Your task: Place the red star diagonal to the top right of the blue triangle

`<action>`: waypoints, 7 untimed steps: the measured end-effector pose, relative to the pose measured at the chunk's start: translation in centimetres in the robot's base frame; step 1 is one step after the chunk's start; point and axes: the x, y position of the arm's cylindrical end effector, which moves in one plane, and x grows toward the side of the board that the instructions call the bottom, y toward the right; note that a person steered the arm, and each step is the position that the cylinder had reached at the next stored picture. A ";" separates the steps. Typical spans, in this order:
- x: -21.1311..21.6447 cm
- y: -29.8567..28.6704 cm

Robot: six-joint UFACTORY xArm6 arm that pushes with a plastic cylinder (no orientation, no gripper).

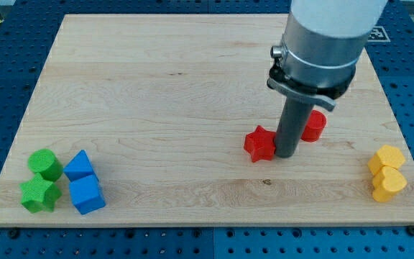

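The red star (260,144) lies on the wooden board right of the middle. My tip (287,154) stands right against the star's right side. The blue triangle (79,165) sits near the view's bottom left corner, far to the left of the star. A red cylinder (313,126) lies just right of the rod, partly hidden behind it.
A blue cube (87,194) sits just below the blue triangle. A green cylinder (44,164) and a green star (39,195) lie left of the blue blocks. Two yellow blocks (387,158) (388,184) sit near the board's right edge. The board (192,72) is wooden.
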 end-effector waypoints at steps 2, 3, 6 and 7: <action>-0.3 -1.9; 1.6 -1.8; 0.4 -7.8; -0.5 -9.3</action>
